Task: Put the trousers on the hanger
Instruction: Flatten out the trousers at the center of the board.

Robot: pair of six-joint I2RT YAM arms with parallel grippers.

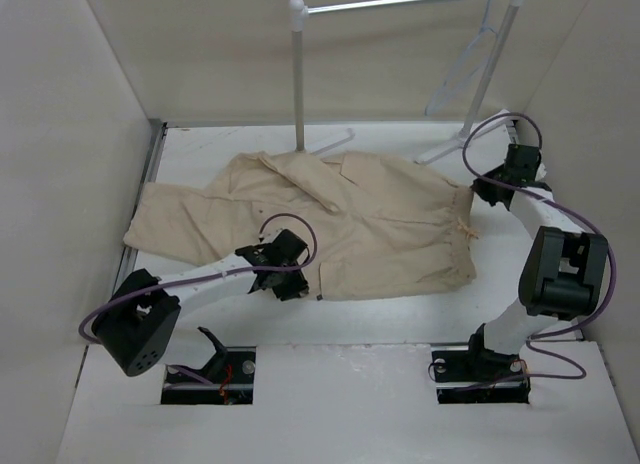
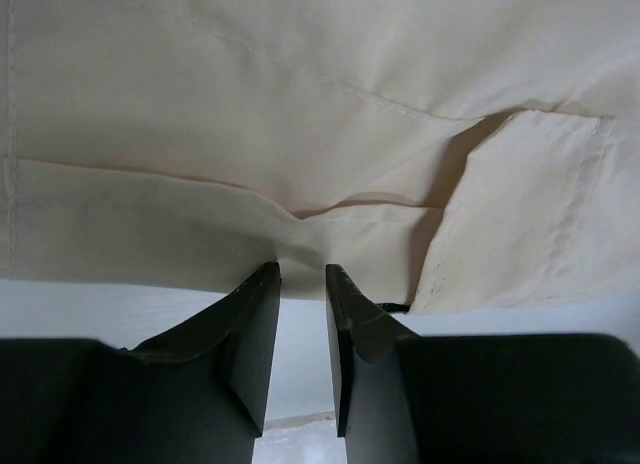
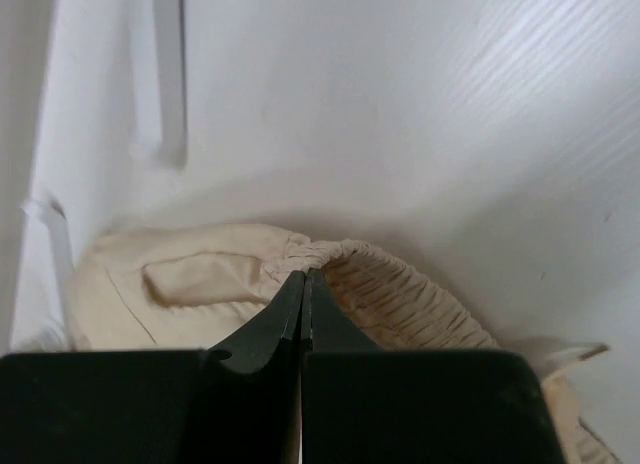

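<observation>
The white rack (image 1: 297, 74) stands at the far end of the table (image 1: 400, 314), and everything here is placed from it. The hanger (image 1: 470, 59) hangs on the rack's top bar, close against its right post, well above the cloth.

The trousers (image 1: 340, 224) lie spread flat on the table just in front of the rack's feet. Their far edge comes almost to the base of the left post. The gathered waist, with its drawstring (image 1: 465, 229), points toward the side of the rack's right post. The legs run out beyond the left post toward the left wall.

The right gripper (image 1: 490, 189) sits low in front of the right post's foot, at the waist end of the trousers. In its wrist view the right gripper (image 3: 305, 276) has its jaws clenched tight together, with the ruched waistband nipped between the tips and bunched up around them.

The left gripper (image 1: 285, 267) is at the edge of the trousers that faces away from the rack, roughly in line with the left post. In its wrist view the left gripper (image 2: 300, 276) has its jaws parted by a narrow slot, with bare table showing through the gap. The hem puckers right at the fingertips (image 2: 262, 284), beside a pocket flap (image 2: 520, 214). Whether any cloth reaches in between them I cannot tell
</observation>
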